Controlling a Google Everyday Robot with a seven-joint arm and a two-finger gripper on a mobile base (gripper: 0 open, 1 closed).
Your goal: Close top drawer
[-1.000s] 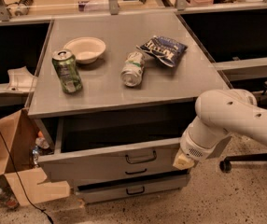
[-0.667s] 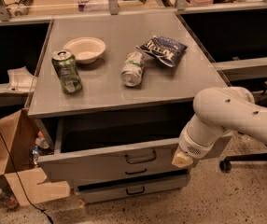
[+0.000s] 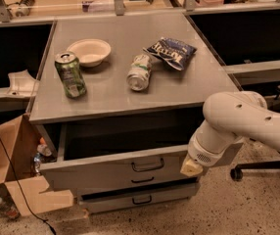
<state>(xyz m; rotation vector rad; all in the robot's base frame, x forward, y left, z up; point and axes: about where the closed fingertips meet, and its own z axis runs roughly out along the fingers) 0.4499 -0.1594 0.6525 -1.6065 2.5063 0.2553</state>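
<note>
The top drawer (image 3: 115,173) is a wide grey drawer under the tabletop. It stands pulled out, with its dark inside showing, and a small black loop handle (image 3: 148,165) sits at the centre of its front. My gripper (image 3: 192,167) is at the end of the white arm, against the right end of the drawer front, to the right of the handle. Two lower grey drawer fronts (image 3: 140,199) with like handles sit below.
On the grey tabletop (image 3: 179,89) stand a green can (image 3: 70,74), a white bowl (image 3: 89,51), a can lying on its side (image 3: 139,72) and a blue chip bag (image 3: 171,52). An open cardboard box (image 3: 12,170) is at the left. An office chair base (image 3: 262,168) is at the right.
The arm has shifted only very slightly by the drawer's right end. The drawer stands open about as far as before.
</note>
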